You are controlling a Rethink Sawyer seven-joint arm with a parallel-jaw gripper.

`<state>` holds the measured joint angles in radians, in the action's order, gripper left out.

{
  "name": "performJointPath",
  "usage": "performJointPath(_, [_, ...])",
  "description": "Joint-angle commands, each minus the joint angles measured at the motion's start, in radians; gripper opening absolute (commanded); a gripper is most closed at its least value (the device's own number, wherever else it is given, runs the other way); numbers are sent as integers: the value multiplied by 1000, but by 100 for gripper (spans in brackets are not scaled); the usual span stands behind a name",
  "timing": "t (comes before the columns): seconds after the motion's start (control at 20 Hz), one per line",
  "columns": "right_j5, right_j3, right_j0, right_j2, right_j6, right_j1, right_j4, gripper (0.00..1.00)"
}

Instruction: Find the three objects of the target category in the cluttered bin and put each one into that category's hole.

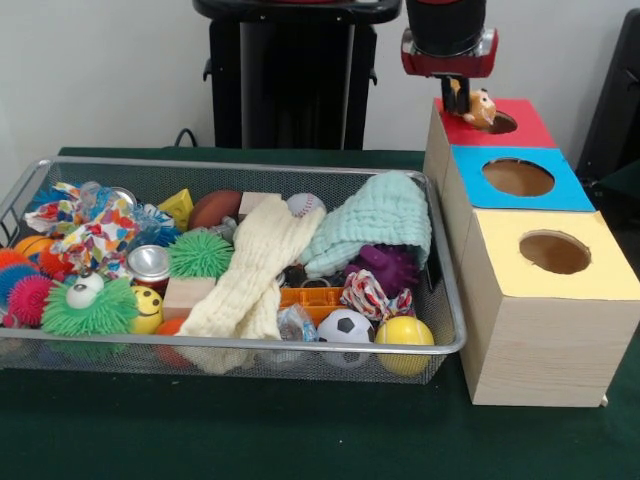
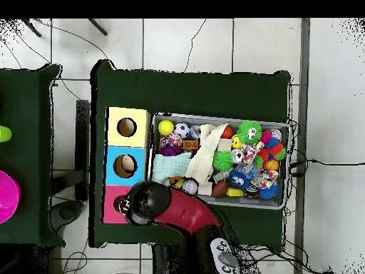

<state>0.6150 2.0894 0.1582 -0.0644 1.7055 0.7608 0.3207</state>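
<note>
End effector (image 1: 462, 100): clenched on a small toy (image 1: 480, 108), held over the red box's hole (image 1: 497, 123).
Progress: one delivery under way, release not yet made.
Bin (image 1: 445, 345): no further toy animals discerned; search left.

The arm (image 2: 178, 207) hides most of the red box (image 2: 114, 191); the end effector (image 1: 459, 92) fingers are closed on a small toy.

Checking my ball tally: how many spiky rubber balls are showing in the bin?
More than 5, including one purple near the mint cloth, one green mid-bin, one green with eyes, plus pink and blue at the left end. Others may be buried.
</note>
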Motion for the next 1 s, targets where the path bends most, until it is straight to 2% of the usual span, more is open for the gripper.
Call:
performJointPath(0.05, [30,-64,-3,95,180,-28,-78,0])
performJointPath(0.2, [7,-63,-7,115,175,-27,-89,0])
performJointPath(0.4, [-37,-43,3,91,175,-26,-59,0])
performJointPath(0.75, [67,-36,-21,114,201,-14,-50,0])
performJointPath(1.0, [53,14,-23,88,221,-10,2,0])
